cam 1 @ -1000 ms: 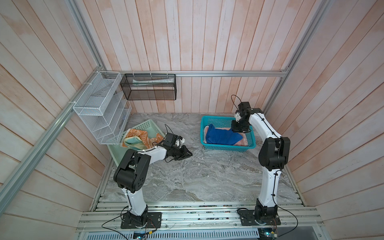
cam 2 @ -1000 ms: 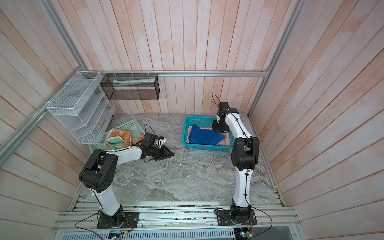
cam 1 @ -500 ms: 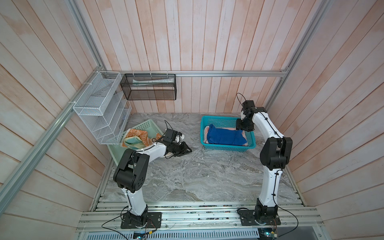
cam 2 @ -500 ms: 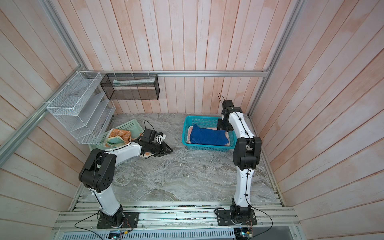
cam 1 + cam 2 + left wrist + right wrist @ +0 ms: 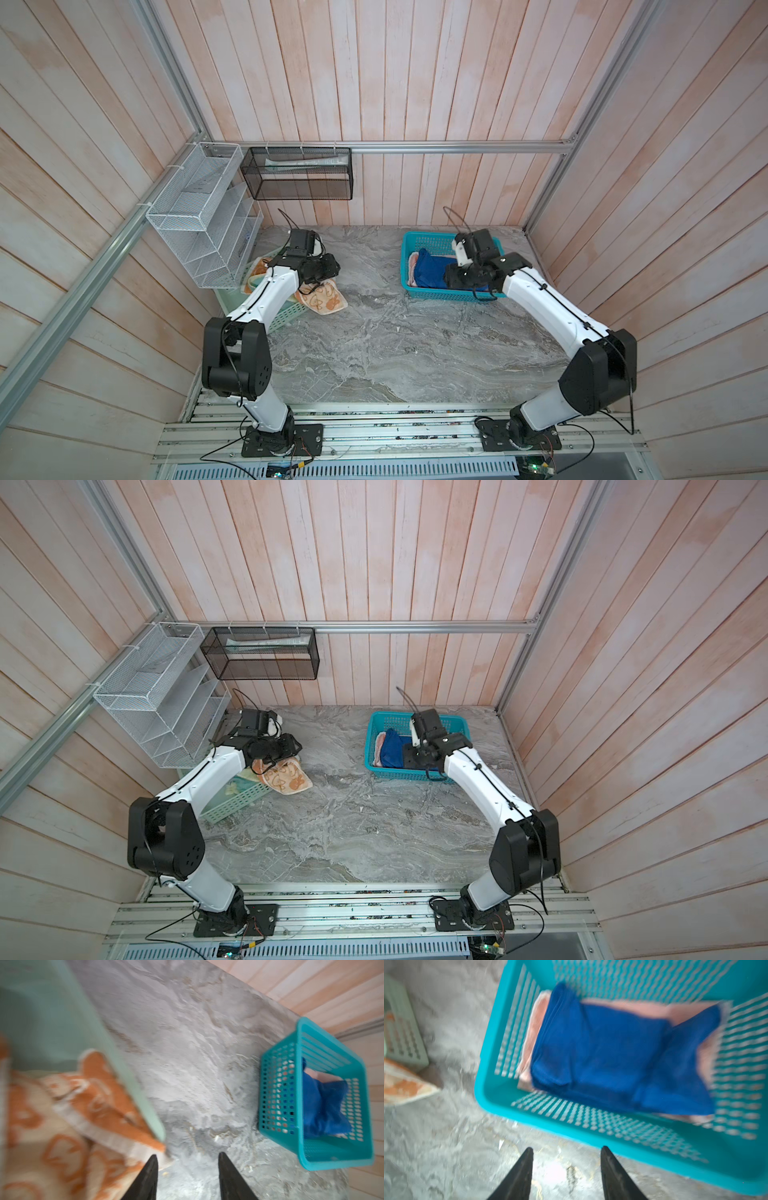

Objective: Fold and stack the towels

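Currently both arms are raised over the marble table (image 5: 395, 345).

**Left side**
- The left gripper (image 5: 188, 1154) has its fingers (image 5: 148, 1178) spread, with only bare table between them. It holds nothing.
- In both top views it hangs over the orange towel (image 5: 326, 302), beside the mint basket (image 5: 286, 318).
- The orange towel (image 5: 291, 780) lies partly in the mint basket (image 5: 232, 804) and spills over the rim onto the table.
- In the left wrist view, the towel corner (image 5: 83, 1115) lies just beside one finger. Motion blur may hide a contact, so touching cannot be confirmed.

**Right side**
- The right gripper (image 5: 566, 1148) also has its fingers (image 5: 614, 1176) parted and is empty.
- In both top views it is over the near side of the teal basket (image 5: 409, 245), above the cloths and not gripping them.
- The blue towel (image 5: 602, 1053) lies folded inside the teal basket (image 5: 488, 1053).
- It rests on top of the pink towel (image 5: 533, 1032), which shows along the edges beneath it.
- A top view confirms this, with the blue towel (image 5: 392, 750) over the pink towel (image 5: 379, 750) inside the teal basket (image 5: 372, 729).

**Layout**
- The two baskets stand well apart, the mint one at the left edge of the table and the teal one at the rear right.
- The table between them is open marble.
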You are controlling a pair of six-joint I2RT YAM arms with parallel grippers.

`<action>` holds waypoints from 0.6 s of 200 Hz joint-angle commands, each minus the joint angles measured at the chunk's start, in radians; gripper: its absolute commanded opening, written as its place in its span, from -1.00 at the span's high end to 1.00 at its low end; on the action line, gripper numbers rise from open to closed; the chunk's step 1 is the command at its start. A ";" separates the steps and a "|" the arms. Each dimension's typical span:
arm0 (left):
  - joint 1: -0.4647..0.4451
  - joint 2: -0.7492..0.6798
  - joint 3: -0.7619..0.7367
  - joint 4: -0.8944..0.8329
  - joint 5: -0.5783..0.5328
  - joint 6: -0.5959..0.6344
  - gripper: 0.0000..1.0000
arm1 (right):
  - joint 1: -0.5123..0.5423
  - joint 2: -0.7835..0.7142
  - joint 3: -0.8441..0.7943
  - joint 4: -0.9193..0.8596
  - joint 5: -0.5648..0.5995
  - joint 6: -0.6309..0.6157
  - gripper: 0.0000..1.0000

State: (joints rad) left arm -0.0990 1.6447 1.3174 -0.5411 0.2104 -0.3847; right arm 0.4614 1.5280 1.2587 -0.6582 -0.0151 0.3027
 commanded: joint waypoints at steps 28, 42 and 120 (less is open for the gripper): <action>0.175 -0.160 -0.191 0.050 -0.137 -0.047 -0.16 | 0.081 -0.055 -0.336 0.255 -0.066 0.163 0.02; 0.207 -0.167 -0.239 0.094 -0.071 -0.069 -0.17 | 0.079 -0.030 -0.356 0.308 -0.030 0.132 0.07; 0.232 -0.016 -0.338 0.296 0.178 -0.175 -0.06 | -0.152 0.281 -0.095 0.396 0.015 -0.108 0.31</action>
State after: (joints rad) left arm 0.1291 1.5669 0.9836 -0.3683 0.2684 -0.5110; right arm 0.3695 1.7420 1.0733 -0.3145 -0.0093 0.2855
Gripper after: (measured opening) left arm 0.558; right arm 0.349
